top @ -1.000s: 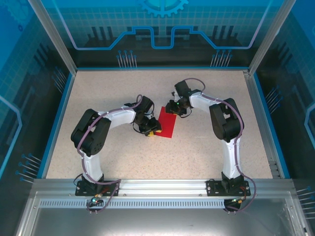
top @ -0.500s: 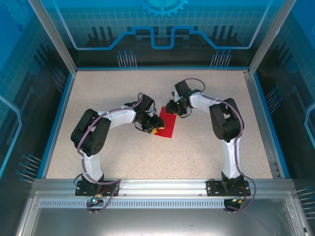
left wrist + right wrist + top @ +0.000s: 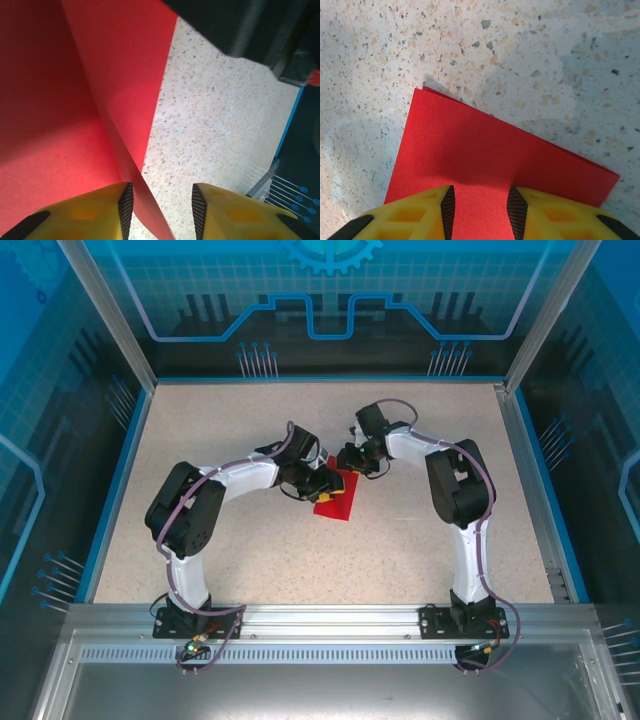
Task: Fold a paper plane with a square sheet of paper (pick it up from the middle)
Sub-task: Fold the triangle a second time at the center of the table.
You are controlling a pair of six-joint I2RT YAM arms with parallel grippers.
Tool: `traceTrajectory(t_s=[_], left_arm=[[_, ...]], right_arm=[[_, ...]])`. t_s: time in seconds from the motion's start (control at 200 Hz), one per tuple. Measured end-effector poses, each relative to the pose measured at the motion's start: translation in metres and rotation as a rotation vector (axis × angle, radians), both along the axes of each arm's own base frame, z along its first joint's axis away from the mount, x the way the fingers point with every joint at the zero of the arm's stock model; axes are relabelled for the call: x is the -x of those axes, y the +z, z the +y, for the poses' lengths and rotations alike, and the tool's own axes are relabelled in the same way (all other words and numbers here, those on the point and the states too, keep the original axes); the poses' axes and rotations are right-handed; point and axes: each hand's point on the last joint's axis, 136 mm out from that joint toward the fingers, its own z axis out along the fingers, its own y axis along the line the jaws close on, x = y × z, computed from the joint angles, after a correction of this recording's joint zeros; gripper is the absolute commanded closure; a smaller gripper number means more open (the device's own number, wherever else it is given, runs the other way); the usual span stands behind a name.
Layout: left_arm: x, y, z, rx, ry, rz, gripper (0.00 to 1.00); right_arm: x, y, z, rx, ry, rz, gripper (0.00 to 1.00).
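Note:
The square sheet of paper [image 3: 332, 511] lies red side up mid-table, partly folded over itself. My left gripper [image 3: 334, 490] is over it from the left, open. In the left wrist view a raised flap [image 3: 125, 75] of the sheet [image 3: 55, 115] runs up between the yellow fingers and leans on the left pad [image 3: 126, 205]; the other pad stands clear. My right gripper [image 3: 350, 462] is at the sheet's far end, open, both fingertips [image 3: 447, 210] set down on the flat red sheet [image 3: 490, 145]. Two layers show at its far corner. No paper plane is in view.
The speckled tabletop [image 3: 430, 530] runs out to blue rails [image 3: 118, 480] and glass walls on the far, left and right sides. In the left wrist view the right arm's black body [image 3: 250, 25] hangs close over the sheet's far end.
My left gripper has swung right and a little away from me across the sheet, carrying the left part of the paper up and over. The right gripper has stayed put.

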Motion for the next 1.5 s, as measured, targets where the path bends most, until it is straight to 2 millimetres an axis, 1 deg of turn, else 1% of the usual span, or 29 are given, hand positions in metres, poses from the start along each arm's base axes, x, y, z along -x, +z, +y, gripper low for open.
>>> traceTrajectory(t_s=[0.105,0.205,0.335,0.455,0.525,0.585,0.67,0.765,0.865,1.0,1.11,1.21,1.296,1.431,1.501], left_arm=[[-0.007,0.007,-0.007,0.02,-0.007,-0.03,0.61],[-0.01,0.008,-0.01,0.027,-0.009,-0.043,0.62],[-0.01,-0.002,-0.011,0.017,-0.009,-0.031,0.66],[-0.011,-0.011,-0.009,0.001,-0.003,-0.019,0.7],[-0.012,-0.016,-0.008,-0.009,0.001,-0.015,0.72],[-0.013,-0.019,-0.008,-0.017,0.005,-0.013,0.73],[-0.014,-0.023,-0.006,-0.028,0.016,-0.01,0.75],[-0.015,-0.024,-0.005,-0.035,0.025,-0.008,0.77],[-0.016,-0.026,-0.004,-0.043,0.038,-0.003,0.78],[-0.017,-0.027,-0.003,-0.05,0.046,-0.005,0.8],[-0.018,-0.027,-0.002,-0.054,0.05,-0.007,0.8],[-0.018,-0.027,-0.002,-0.054,0.05,-0.007,0.8],[-0.018,-0.027,-0.002,-0.056,0.054,-0.007,0.8],[-0.018,-0.028,-0.001,-0.059,0.059,-0.006,0.81],[-0.018,-0.028,-0.001,-0.059,0.059,-0.005,0.81]], right_arm=[[0.0,0.001,0.0,-0.013,-0.001,0.005,0.62],[-0.001,0.002,0.0,-0.052,-0.003,0.017,0.62],[-0.001,0.005,-0.001,-0.138,-0.002,0.039,0.62],[0.001,0.008,-0.005,-0.203,-0.007,0.048,0.59],[0.007,0.013,-0.012,-0.226,-0.02,0.053,0.55],[0.012,0.021,-0.018,-0.245,-0.03,0.043,0.51],[0.023,0.036,-0.028,-0.259,-0.045,0.017,0.51],[0.041,0.051,-0.034,-0.269,-0.039,-0.015,0.52],[0.056,0.058,-0.037,-0.269,-0.025,-0.027,0.54],[0.071,0.05,-0.034,-0.265,0.001,-0.001,0.54],[0.084,0.045,-0.024,-0.284,0.037,0.032,0.54],[0.088,0.044,-0.015,-0.302,0.062,0.04,0.54],[0.091,0.04,-0.011,-0.31,0.075,0.055,0.58],[0.094,0.028,-0.01,-0.302,0.075,0.087,0.62],[0.094,0.025,-0.01,-0.299,0.075,0.093,0.67]])
